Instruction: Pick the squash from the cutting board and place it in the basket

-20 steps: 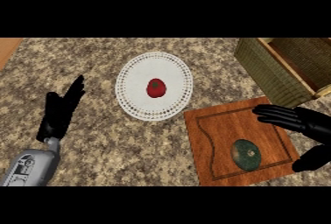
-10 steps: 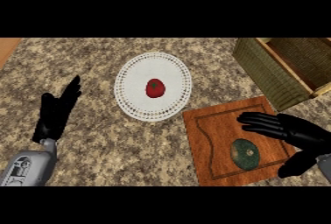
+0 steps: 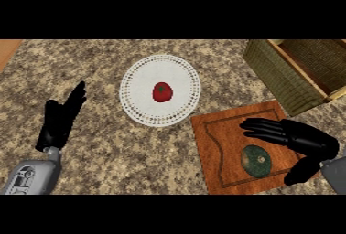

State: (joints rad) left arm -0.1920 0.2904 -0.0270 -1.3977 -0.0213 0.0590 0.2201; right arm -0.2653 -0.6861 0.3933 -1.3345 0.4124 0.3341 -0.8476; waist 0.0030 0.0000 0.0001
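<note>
Squash (image 3: 256, 160) lies on board (image 3: 215, 148); right hand (image 3: 304, 139) spread wide around it, holding nothing. Plate (image 3: 135, 106) holds tomato (image 3: 161, 92). Basket (image 3: 277, 75) beyond board; left hand (image 3: 57, 125) rests open at left.

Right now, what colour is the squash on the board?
Dark green, mottled. The squash shows best in the head view, the only one here.

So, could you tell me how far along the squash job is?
Done: nothing yet; the dark green round squash lies on the brown wooden cutting board. In hand: the black right hand is open beside it, squash between fingers and thumb. Left: closing, lifting, and placing it in the olive woven basket.
</note>
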